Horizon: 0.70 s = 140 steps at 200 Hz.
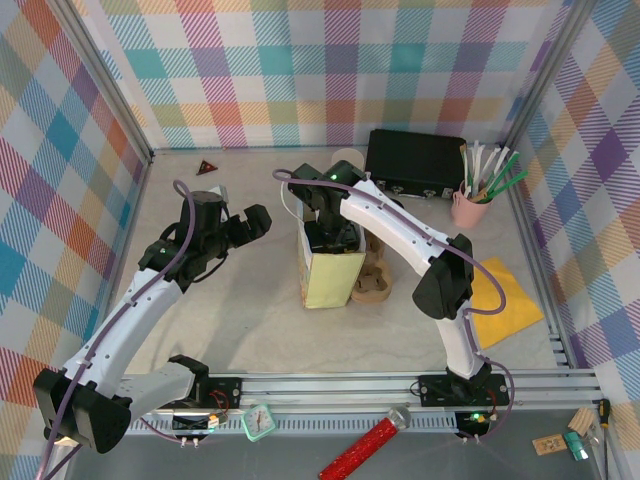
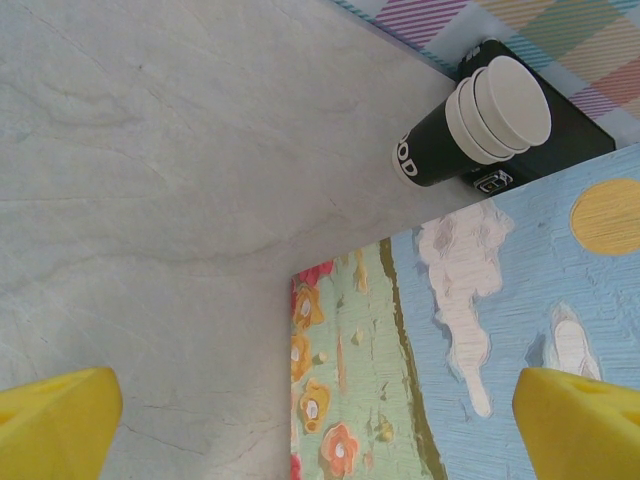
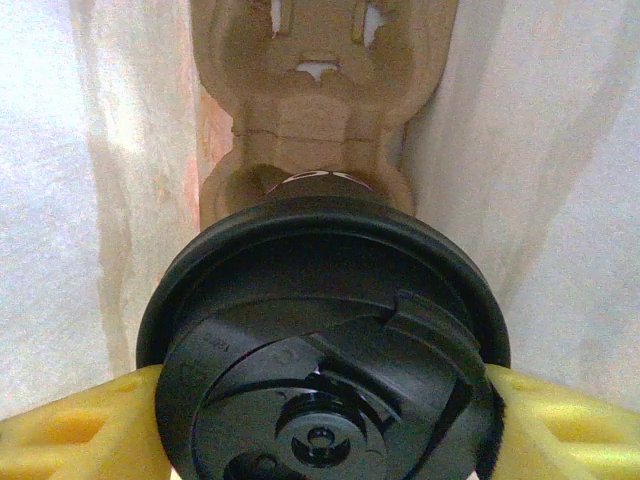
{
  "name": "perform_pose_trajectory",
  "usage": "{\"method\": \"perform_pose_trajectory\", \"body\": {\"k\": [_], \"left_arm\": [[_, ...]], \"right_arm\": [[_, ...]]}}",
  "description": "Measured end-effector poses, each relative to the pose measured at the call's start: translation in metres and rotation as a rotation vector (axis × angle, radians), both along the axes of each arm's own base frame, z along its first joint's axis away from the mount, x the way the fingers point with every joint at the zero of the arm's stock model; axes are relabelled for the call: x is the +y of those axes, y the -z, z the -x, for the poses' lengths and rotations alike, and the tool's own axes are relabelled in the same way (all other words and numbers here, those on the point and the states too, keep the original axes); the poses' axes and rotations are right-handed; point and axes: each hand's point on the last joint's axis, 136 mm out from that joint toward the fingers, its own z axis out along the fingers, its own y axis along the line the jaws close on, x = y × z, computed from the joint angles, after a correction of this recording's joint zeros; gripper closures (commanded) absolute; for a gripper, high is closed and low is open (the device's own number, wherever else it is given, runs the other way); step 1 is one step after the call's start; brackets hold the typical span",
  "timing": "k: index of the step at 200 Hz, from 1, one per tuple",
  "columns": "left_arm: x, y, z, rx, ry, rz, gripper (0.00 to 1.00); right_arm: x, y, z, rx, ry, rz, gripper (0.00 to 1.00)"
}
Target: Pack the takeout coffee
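Top view, right arm: right gripper (image 1: 333,236) reaches down into the mouth of the tall pale-yellow paper bag (image 1: 332,282) at mid-table; a brown moulded-pulp cup carrier (image 1: 372,287) lies just beside the bag's right side.
Top view, left arm: left gripper (image 1: 243,228) hangs released, well left of the bag.
Left wrist view: yellow fingers (image 2: 55,425) spread wide over bare table; lidless dark paper cups (image 2: 470,125) lie nested by a black box (image 2: 575,135).
Right wrist view: yellow fingers (image 3: 70,440) clamp the black-lidded takeout coffee (image 3: 325,340) by its rim, above a pulp tray inside the bag.
Step advice: lower straight, keep cup upright, seat in the tray well.
Room: bag walls close both sides.
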Motion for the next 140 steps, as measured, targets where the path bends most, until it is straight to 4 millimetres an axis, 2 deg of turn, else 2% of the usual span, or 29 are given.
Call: {"method": "perform_pose_trajectory", "body": {"k": [140], "left_arm": [[-0.0003, 0.0006, -0.0006, 0.002, 0.000, -0.001, 0.00]], "right_arm": [[0.0016, -0.0002, -0.0013, -0.006, -0.008, -0.006, 0.33]]}}
